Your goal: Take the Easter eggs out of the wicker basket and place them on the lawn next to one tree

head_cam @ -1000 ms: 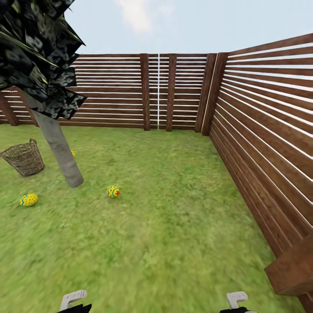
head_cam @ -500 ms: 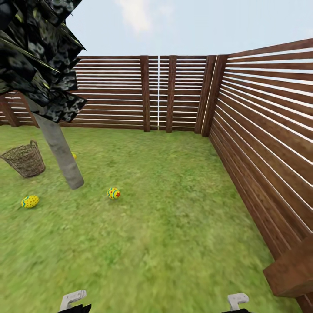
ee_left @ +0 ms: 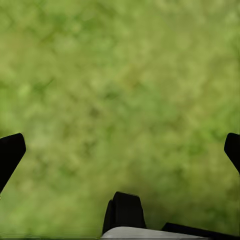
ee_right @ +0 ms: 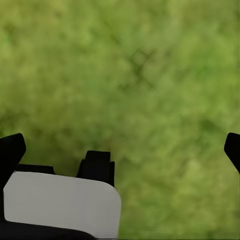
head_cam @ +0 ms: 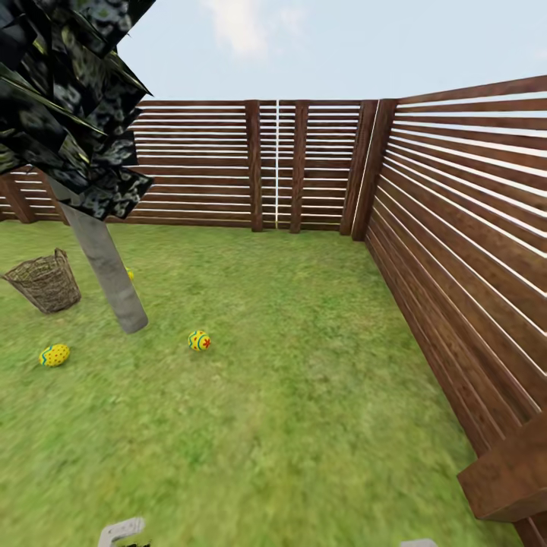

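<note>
Left pincer (ee_left: 120, 145) agape, view tilted downward

third egg (head_cam: 130, 273) mostly hidden behind tree trunk (head_cam: 106, 267), crown cut off

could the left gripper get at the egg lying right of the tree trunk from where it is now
Probably not yet. The egg lies on open lawn with nothing around it, but the left gripper hangs open over bare grass well short of it; the robot would likely need to drive closer.

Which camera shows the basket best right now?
The head view: the basket stands on the lawn beside the tree. Both wrist views look down at grass between open fingers.
</note>
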### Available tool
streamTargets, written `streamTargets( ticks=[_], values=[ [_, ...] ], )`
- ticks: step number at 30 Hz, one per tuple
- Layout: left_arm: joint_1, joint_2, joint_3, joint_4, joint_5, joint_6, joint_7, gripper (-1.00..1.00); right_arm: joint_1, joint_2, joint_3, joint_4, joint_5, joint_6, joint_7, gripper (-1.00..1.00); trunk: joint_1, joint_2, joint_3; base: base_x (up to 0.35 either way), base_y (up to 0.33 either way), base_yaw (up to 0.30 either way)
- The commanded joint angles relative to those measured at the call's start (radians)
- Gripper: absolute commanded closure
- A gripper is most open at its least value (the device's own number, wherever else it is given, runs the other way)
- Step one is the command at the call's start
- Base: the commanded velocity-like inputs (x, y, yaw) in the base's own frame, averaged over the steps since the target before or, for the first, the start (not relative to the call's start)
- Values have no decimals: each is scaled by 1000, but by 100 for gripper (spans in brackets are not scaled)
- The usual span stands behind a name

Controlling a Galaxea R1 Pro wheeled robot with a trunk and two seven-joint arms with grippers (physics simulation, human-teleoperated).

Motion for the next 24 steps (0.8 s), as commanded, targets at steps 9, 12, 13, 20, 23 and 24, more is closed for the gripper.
streamTargets(
  ticks=[9,12,13,20,23,24],
  values=[
    [34,-16,-13,5,8,-3,-5,-100,30,17,8,3,-9,-2,6,-100,-35,63,28,0,0,0],
    [53,-29,-13,5,8,-3,-4,-100,41,18,8,4,-9,-3,6,-100,-46,84,37,0,0,0],
    [57,-32,-13,5,8,-3,-4,-100,44,18,8,4,-9,-3,6,-100,-50,91,40,0,0,0],
    [68,-36,-13,5,9,-4,-1,-100,60,19,8,4,-9,-3,6,-100,-77,140,62,0,0,0],
    [68,-40,-13,5,9,-4,-1,-100,64,19,8,4,-9,-2,6,-100,-88,161,71,0,0,0],
    [68,-41,-13,5,9,-4,-1,-100,67,19,8,4,-9,-2,6,-100,-92,168,75,0,0,0]
  ],
)
